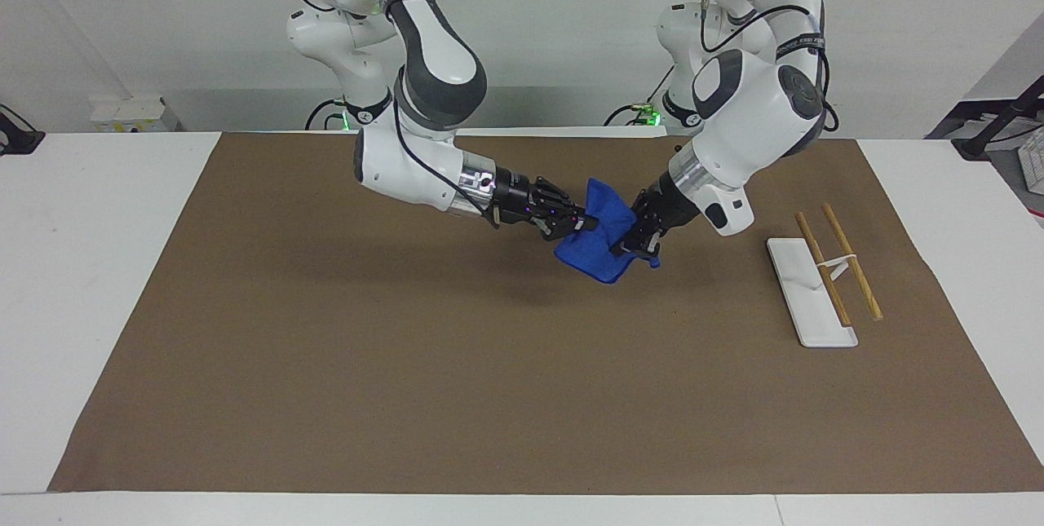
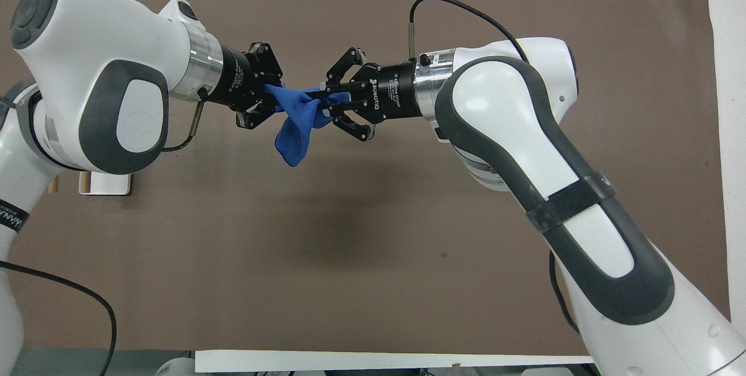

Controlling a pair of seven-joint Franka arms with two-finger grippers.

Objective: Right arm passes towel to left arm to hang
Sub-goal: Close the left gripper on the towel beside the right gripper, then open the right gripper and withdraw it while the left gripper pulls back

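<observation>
- We see a white counter (image 1: 98, 265) under a plain pale wall, most of it covered by a flat brown cloth (image 1: 408, 363) with a matte surface.
- At the middle right of the facing view lies a white rectangular base (image 1: 803, 298) with two thin wooden rods (image 1: 852, 273) beside it.
- The towel (image 1: 603, 245), bright blue and soft with a textured weave, hangs bunched in the air above the cloth, just above centre frame.
- The right hand (image 2: 326, 101), black with linked fingers, is opening to let go of one end of the towel.
- The left hand (image 2: 274, 93), black too, is clamped on the other end; the towel sags between them.
</observation>
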